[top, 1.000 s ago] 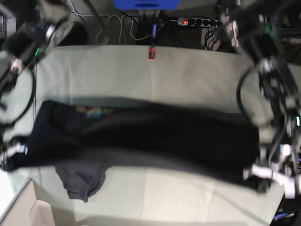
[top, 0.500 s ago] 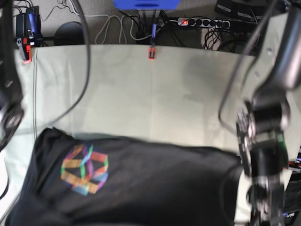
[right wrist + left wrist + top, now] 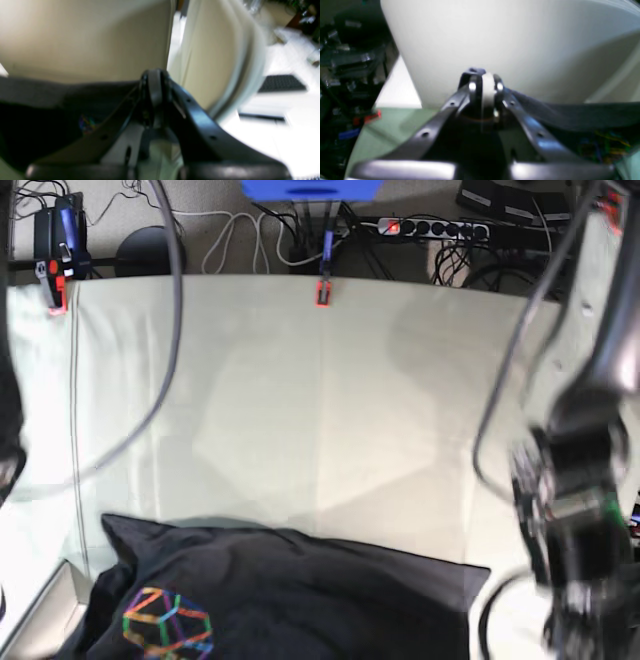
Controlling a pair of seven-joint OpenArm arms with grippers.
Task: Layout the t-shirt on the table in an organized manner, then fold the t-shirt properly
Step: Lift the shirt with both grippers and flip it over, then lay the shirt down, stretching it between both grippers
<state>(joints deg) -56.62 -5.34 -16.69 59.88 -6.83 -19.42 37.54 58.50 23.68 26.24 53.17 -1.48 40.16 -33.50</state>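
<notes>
The t-shirt (image 3: 290,600) is held up at the near edge of the table (image 3: 320,400), lower in the base view than half a second ago, so more bare cloth is seen. Its print (image 3: 167,620) has dropped towards the bottom left. Shirt fabric is pinched by the left gripper (image 3: 483,87) and by the right gripper (image 3: 155,85), both pressed together.

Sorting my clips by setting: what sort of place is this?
Likely a robotics lab bench: a cloth-covered table held by a red clamp, a power strip with loose cables behind, and a t-shirt being handled.
</notes>
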